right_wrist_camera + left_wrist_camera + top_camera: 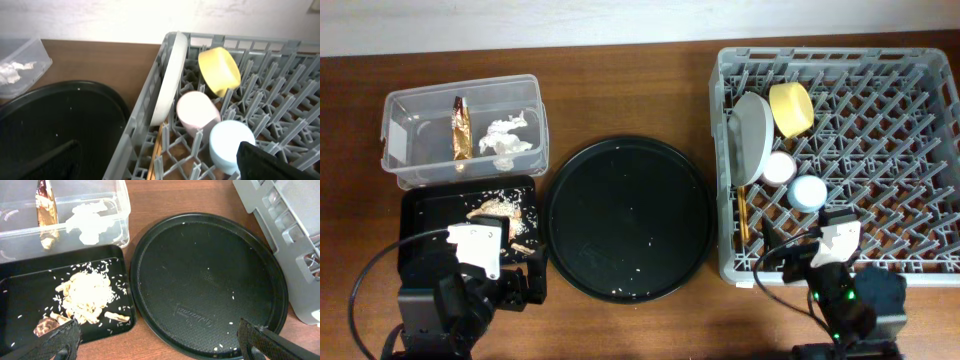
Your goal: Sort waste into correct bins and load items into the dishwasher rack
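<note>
Observed left hand point(157, 347) released, empty, above shallow black rectangular tray point(25, 290) of brown crumbly scraps point(87, 297); right hand point(160, 160) likewise, at grey pegged plastic rack point(137, 117).

Rack point(840, 58) was grey, lattice patt. Plate point(752, 135) pale grey-green, bowl point(791, 108) yellow, pink cup point(779, 167), blue cup point(809, 191), chopsticks point(744, 215) tan. Tub point(460, 92) clear; wrapper point(460, 130) gold-brown, tissue point(507, 140) white. Tray point(425, 215) black, scraps point(498, 208) beige. Round tray point(625, 200) black w/ white specks. Table point(620, 90) brown.
</note>
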Controlling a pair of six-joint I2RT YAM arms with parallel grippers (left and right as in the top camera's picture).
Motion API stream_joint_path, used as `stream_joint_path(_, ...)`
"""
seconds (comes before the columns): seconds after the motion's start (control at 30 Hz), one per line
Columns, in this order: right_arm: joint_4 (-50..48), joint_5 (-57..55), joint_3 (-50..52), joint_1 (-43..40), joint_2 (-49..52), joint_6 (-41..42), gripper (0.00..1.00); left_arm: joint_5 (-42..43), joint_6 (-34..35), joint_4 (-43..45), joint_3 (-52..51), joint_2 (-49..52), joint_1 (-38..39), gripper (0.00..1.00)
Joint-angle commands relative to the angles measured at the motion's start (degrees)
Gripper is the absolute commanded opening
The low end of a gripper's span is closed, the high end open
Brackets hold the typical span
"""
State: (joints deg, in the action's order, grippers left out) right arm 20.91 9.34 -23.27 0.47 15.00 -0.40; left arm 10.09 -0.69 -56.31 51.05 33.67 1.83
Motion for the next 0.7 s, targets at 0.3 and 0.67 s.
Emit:
stream_joint_path(0.3, -13.88, -5.31, 21.55, -1.62, -14.82, -0.24, 0.99, 0.61, -1.11, 0.11, -0.44, -0.22, -0.11, 0.99)
stream_joint_path(0.67, -13.88, -5.31, 21.55, -1.62, -14.82, -0.24, 0.99, 0.61, -1.11, 0.11, -0.44, -0.22, -0.11, 0.99)
